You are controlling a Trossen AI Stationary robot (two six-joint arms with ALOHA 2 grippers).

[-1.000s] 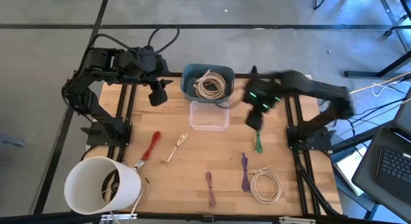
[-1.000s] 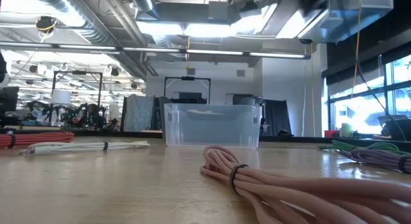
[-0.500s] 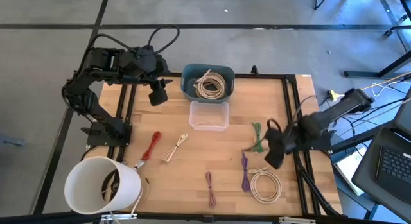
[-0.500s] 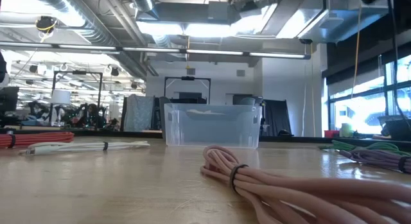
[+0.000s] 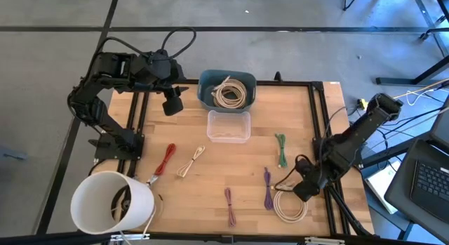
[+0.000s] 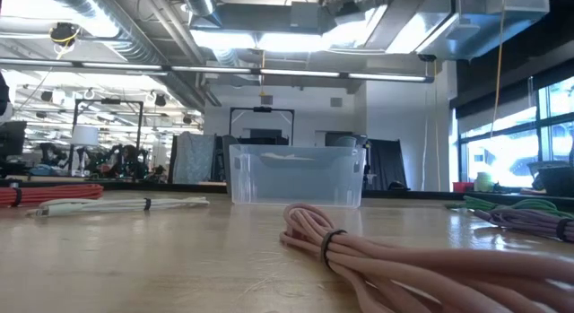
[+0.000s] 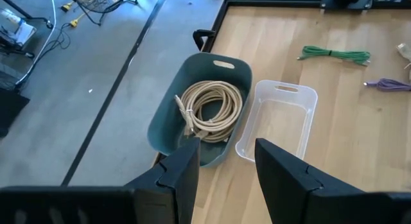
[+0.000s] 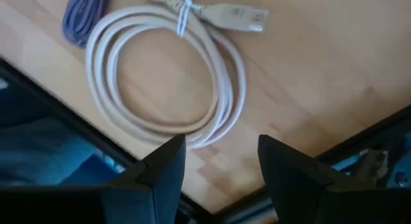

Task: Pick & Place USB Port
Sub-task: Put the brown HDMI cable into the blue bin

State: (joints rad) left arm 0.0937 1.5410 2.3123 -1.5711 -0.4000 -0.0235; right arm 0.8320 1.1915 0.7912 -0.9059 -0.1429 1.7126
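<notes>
With jaws parted and empty, the right gripper point(image 5: 304, 189) hovers beside the coiled white USB cable point(image 5: 290, 202) at lower right of the table point(image 5: 210, 175), approaching; next, descend and grip the coil.

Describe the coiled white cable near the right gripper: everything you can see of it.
The coiled white cable lies flat on the wooden table near its front right corner, beside a purple cable bundle. It is wound in a round loop of several turns, cinched by a thin white tie where its ends meet, and a pale USB plug sticks out past the tie. It looks like smooth plastic. The right gripper is just beside it, jaws open, not touching it.
</notes>
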